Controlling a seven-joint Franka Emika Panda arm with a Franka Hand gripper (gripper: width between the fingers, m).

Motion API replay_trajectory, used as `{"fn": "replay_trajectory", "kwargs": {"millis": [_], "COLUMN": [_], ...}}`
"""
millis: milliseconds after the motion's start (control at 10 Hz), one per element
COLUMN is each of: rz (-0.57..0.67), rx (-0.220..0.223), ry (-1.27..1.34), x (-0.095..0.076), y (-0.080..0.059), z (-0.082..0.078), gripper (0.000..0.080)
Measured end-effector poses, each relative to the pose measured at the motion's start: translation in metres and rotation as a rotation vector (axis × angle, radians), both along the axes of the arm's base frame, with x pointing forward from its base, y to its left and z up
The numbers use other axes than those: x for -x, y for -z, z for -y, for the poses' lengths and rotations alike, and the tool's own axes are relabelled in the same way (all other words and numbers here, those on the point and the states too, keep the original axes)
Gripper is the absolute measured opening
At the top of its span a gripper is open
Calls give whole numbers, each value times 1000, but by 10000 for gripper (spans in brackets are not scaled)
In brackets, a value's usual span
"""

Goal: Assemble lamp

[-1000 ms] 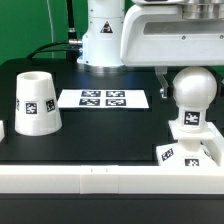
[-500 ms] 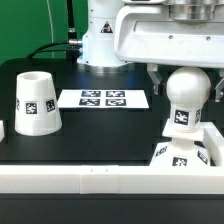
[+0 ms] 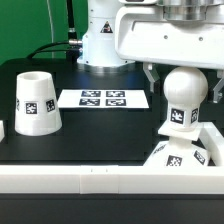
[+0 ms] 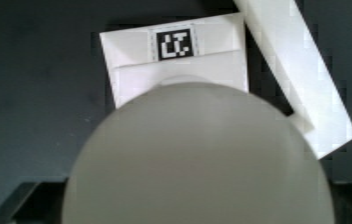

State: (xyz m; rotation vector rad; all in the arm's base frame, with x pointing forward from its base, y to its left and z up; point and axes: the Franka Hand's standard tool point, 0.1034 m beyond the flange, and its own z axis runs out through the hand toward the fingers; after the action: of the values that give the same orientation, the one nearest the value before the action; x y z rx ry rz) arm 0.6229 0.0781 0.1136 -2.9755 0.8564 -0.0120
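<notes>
Bulb (image 3: 185, 98) seating looks like my step: it stands on the base (image 3: 176, 152), at five o'clock on the table. My gripper (image 3: 184, 78) straddles its ball head; I'm not clamping it. Next comes the shade (image 3: 36, 102) at nine o'clock, unseen by my wrist, which shows the base's tag.

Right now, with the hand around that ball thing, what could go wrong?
The bulb looks upright on the base, but it could still seat crooked or jam. The base sits right by the white wall at the table edge and might lift or slide if the hand pulls. The shade stands far off, safe for now.
</notes>
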Motion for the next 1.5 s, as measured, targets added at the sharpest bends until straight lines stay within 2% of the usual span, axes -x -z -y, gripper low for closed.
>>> {"fn": "replay_trajectory", "kwargs": {"millis": [300, 500, 600, 1200, 1400, 1500], "rz": [25, 43, 48, 44, 40, 37], "rx": [4, 3, 4, 5, 13, 17], "ry": [-227, -359, -371, -401, -499, -552], "x": [14, 27, 37, 38, 64, 80], "y": [-19, -32, -34, -30, -26, -24], "z": [-5, 1, 7, 6, 31, 52], "gripper": [698, 699, 699, 699, 699, 699]}}
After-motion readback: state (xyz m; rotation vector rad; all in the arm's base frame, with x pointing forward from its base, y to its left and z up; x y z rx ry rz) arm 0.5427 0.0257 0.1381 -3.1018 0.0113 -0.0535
